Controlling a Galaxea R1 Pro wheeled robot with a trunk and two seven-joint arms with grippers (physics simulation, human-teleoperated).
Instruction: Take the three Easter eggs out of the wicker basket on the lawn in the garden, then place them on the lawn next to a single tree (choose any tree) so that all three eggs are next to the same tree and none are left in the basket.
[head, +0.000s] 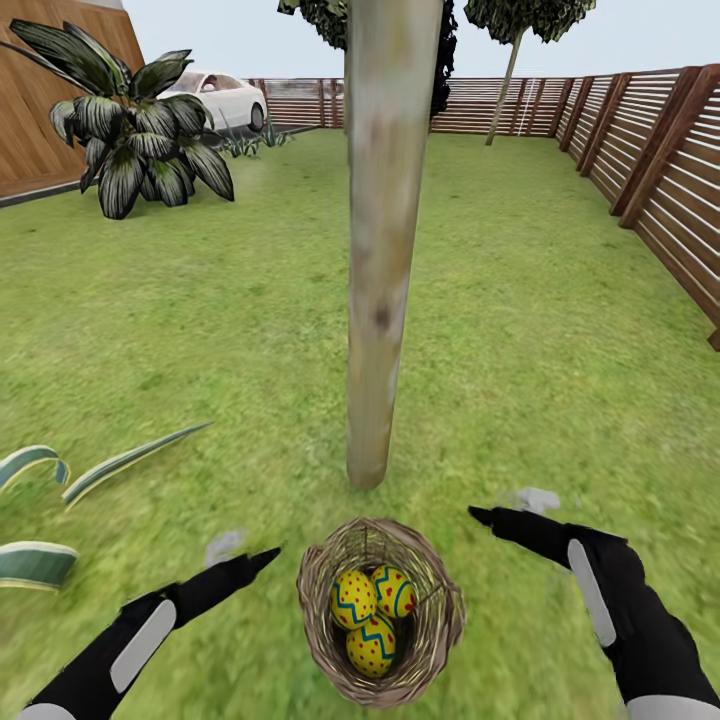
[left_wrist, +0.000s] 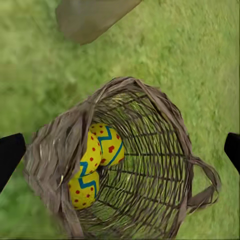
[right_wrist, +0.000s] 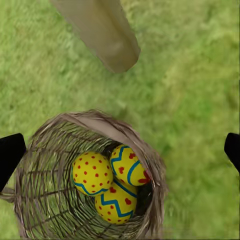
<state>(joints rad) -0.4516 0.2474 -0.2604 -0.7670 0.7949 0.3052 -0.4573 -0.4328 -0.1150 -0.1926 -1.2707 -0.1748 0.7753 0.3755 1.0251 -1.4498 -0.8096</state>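
We have the wicker basket on the lawn right in front of us, just short of the foot of the tree – so the drop spot is already close by. All three Easter eggs sit inside it, bunched together at the bottom, touching each other, none out yet

Key relation for the next move: basket lies between the two arms. Left gripper hangs off its left side, right gripper off its right and a bit further fwd, toward the trunk. Left tip looks nearer the rim than the right, approx; neither touches basket or eggs

Both wrist cams look down into the basket mouth – fingertips show at the far edges of the left wrist view, fingertips likewise in the right wrist view, so we read both pincers as spread wide w/ nothing held

Eggs lie below the rim, so we judge the reach must come from above, down thru the opening. Their long axes are mixed, no one clear direction. Either arm could go; the left seems the shorter trip
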